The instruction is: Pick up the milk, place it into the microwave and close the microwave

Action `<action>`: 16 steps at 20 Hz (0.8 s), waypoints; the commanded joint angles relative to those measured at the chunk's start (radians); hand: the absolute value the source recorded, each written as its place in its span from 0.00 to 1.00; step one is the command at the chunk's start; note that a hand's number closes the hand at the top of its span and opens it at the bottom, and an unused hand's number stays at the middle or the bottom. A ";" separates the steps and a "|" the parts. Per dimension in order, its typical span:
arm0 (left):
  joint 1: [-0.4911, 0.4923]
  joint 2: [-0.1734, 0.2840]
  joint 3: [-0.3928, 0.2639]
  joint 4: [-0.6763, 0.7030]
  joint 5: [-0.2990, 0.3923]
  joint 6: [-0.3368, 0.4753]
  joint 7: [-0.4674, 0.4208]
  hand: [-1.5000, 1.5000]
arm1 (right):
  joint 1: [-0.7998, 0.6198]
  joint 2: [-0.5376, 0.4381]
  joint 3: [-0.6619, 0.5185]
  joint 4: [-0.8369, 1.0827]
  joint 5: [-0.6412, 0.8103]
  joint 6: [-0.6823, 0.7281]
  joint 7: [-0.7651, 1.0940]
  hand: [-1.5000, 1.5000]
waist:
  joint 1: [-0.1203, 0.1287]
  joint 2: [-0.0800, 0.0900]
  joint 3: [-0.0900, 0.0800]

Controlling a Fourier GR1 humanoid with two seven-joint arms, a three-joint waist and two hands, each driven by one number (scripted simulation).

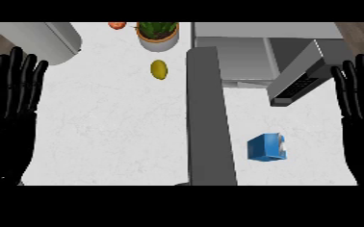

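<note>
- Milk (267, 147) sat on the white counter (107, 130), a blue carton right of the long grey panel (207, 120), near the front edge. Looked tipped or lying on its side; couldn't tell for sure.
- Nothing touched the carton. It was well apart from both hands.
- Microwave (241, 53) was beyond the carton, toward the back. Its door (302, 74) hung open, swung out to the left, so the cavity looked reachable.
- Right hand (350, 94) showed at the right edge, fingers straight and pointing up, holding nothing. Resting, not reaching.
- Left hand (21, 84) showed at the left edge, fingers straight and spread, also holding nothing.
- Judged step: pick-up not yet begun. Milk not grasped, not in the microwave, door not closed.
- Next move, as I read it: right hand was the nearer one; it would need to come in and down to the carton, then curl around its sides.
- After that: lift the carton into the cavity past the open door, let go, then push the door closed.
- Elsewhere, left of the panel: a yellow fruit (159, 69), a potted plant (157, 33) behind it, something orange-red (117, 25) at the back edge, and a grey rounded object (43, 41) in the back left corner. All well apart from the carton's path.
</note>
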 commanded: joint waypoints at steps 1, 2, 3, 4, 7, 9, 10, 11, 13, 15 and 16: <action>-0.060 -0.011 -0.001 0.006 0.009 0.017 0.065 0.00 | 0.032 0.019 0.065 -0.092 0.036 -0.004 0.044 0.00 | -0.006 -0.008 0.019; -0.012 -0.008 0.036 0.105 0.041 -0.019 -0.069 0.00 | 0.055 0.045 0.119 -0.090 0.053 0.005 0.008 0.00 | -0.006 -0.007 0.019; -0.001 -0.012 0.038 0.080 0.059 -0.024 -0.069 0.00 | 0.050 0.032 0.125 -0.169 0.022 0.015 0.086 0.00 | -0.006 -0.008 0.019; 0.028 -0.041 0.003 0.048 0.038 -0.003 -0.051 0.00 | 0.128 0.049 0.191 -0.196 0.033 0.043 0.050 0.00 | -0.007 -0.009 0.019; -0.019 -0.050 0.070 0.167 0.118 0.010 0.017 0.00 | 0.097 0.059 0.320 -0.201 0.075 0.049 0.147 0.00 | -0.011 -0.008 0.018; 0.053 -0.035 0.081 0.143 0.151 -0.034 -0.013 0.00 | 0.128 0.046 0.334 -0.223 0.085 0.057 0.157 0.00 | -0.003 -0.009 0.019; 0.104 -0.054 0.065 0.145 0.163 -0.057 -0.074 0.00 | 0.145 0.030 0.321 -0.246 0.069 0.071 0.168 0.00 | -0.003 -0.008 0.019; 0.047 -0.010 0.116 0.123 0.177 -0.048 -0.009 0.00 | 0.200 0.042 0.360 -0.265 0.085 0.069 0.148 0.00 | -0.004 -0.008 0.019; 0.124 -0.012 0.110 0.042 0.181 -0.063 -0.012 0.00 | 0.164 0.062 0.405 -0.350 0.126 0.025 0.273 0.00 | 0.000 -0.009 0.019; 0.171 -0.028 0.101 0.027 0.197 -0.080 -0.015 0.00 | 0.245 0.050 0.433 -0.372 0.162 0.031 0.238 0.00 | -0.002 -0.009 0.019; 0.199 -0.019 0.117 0.060 0.203 -0.111 -0.062 0.00 | 0.179 0.075 0.444 -0.351 0.195 0.002 0.275 0.00 | 0.000 -0.008 0.019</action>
